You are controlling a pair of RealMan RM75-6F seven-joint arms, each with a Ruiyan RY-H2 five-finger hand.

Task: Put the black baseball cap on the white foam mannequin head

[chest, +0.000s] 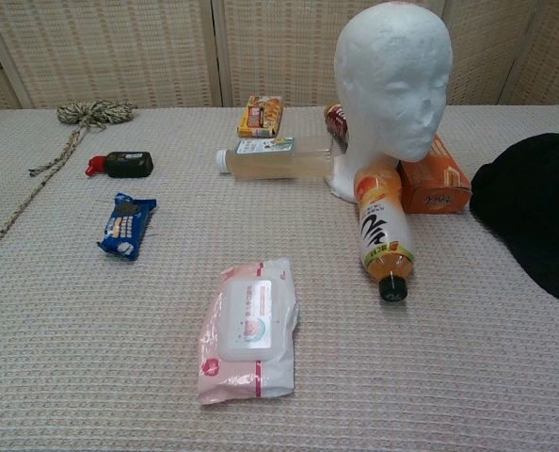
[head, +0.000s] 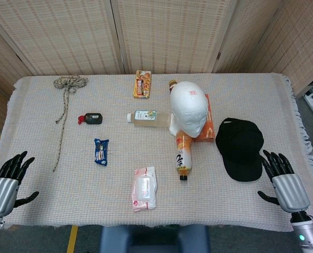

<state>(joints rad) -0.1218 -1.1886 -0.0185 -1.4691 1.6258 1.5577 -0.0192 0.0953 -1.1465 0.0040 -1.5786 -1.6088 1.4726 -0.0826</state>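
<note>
While both arms rest at the near corners of the worktop [head: 241, 211], the black baseball cap [head: 240, 148] lies flat on the woven cloth at the right side, just in front of the right robot hand [head: 283, 179]. This robot hand holds nothing; its dark fingers are spread apart and point toward the cap, close to its near edge, but whether they touch it cannot be told. The left robot hand [head: 9, 176] is at the opposite corner, also empty with the fingers spread wide, well apart from every object.

The white foam mannequin head [chest: 394, 85] stands upright near the middle of the worktop, bare, with the face turned toward the robot. An orange box [chest: 434, 177] lies beside its base on the cap's side, between the head and the cap. An orange drink bottle [chest: 383, 231] lies on its side in front of the head, its black lid pointing to the robot. A clear bottle [chest: 278, 157] lies on its side to the left of the head, touching or almost touching the base.

Nearer to the robot lies a pink pack of wet wipes [chest: 249, 330]. Further left are a small blue packet [chest: 126, 224], a small black item with a red tip [chest: 124, 165] and a coil of rope [head: 69, 83] with one long end. A small orange snack box [head: 142, 84] lies at the far side.
</note>
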